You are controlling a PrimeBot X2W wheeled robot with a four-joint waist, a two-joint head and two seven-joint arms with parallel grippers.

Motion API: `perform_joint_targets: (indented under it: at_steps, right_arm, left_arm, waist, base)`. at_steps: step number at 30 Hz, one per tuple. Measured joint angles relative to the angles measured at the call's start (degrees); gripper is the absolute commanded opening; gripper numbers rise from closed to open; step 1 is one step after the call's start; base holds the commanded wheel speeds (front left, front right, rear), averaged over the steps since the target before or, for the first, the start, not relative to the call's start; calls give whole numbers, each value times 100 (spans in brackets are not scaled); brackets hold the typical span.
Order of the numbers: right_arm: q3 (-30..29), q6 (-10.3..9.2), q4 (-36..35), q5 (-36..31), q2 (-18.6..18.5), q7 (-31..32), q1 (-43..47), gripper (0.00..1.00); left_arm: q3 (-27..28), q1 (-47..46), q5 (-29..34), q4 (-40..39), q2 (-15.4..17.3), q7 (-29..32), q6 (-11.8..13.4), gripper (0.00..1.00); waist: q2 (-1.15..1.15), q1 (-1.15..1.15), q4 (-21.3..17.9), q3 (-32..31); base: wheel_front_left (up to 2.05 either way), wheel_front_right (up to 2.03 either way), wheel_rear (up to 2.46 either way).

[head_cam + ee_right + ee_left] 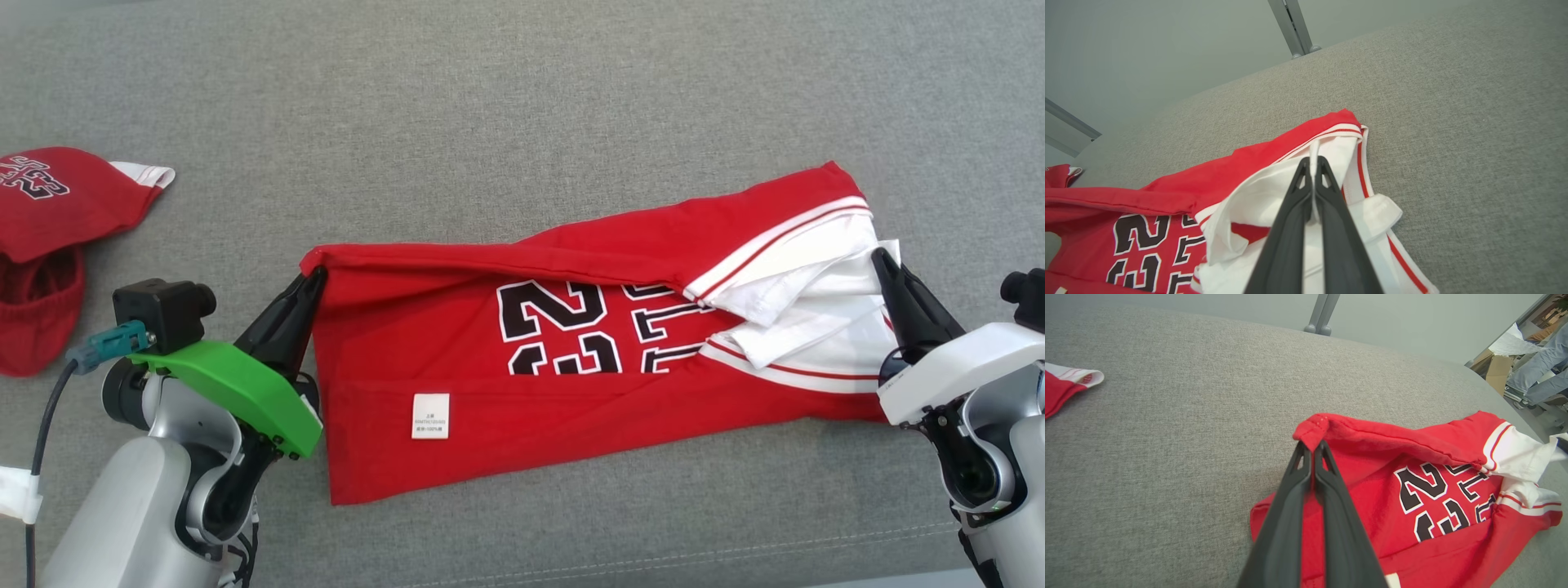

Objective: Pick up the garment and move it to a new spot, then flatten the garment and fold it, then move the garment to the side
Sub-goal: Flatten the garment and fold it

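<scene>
The garment (457, 343) is a red jersey with black numbers and white, red-striped trim, lying lengthwise across the grey surface with its far edge folded over towards me. My left gripper (314, 276) is shut on the garment's far left corner (1314, 430), which is lifted a little. My right gripper (880, 261) is shut on the white trim at the garment's right end (1312, 159). In the left wrist view the numbers (1437, 498) show to the right of the fingers (1290, 522). A small white label (430, 416) faces up near the front edge.
A second red garment (49, 220) with white trim lies bunched at the far left of the grey cushioned surface (522, 106). Open grey surface lies behind and in front of the jersey. A person's legs (1541, 363) show beyond the surface's far right edge.
</scene>
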Motion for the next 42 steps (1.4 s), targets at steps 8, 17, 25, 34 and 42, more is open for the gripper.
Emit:
perform_joint_targets:
  at_steps: [8,17,25,34,42]
  right_arm:
    - [4,-42,49,-41,-35,-20,109,0]
    - [41,-42,45,-43,-34,-19,185,0]
    - [-2,-43,-32,-25,-83,20,232,0]
    - [55,-44,-25,-24,-125,118,357,47]
    - [66,-96,29,-86,-211,120,374,100]
  left_arm:
    - [5,174,0,-5,5,-19,1,0]
    - [-55,309,0,-34,8,-16,7,0]
    - [-125,401,1,-54,14,-11,36,6]
    - [-138,560,10,-60,45,-63,75,100]
    - [-171,740,104,-68,104,-168,75,100]
  waist:
    - [0,0,51,-129]
    - [0,0,38,-150]
    - [0,0,5,-128]
    - [0,0,6,-124]
    - [0,0,53,-191]
  base:
    - [0,0,0]
    - [0,0,0]
    - [0,0,0]
    - [0,0,0]
    - [0,0,0]
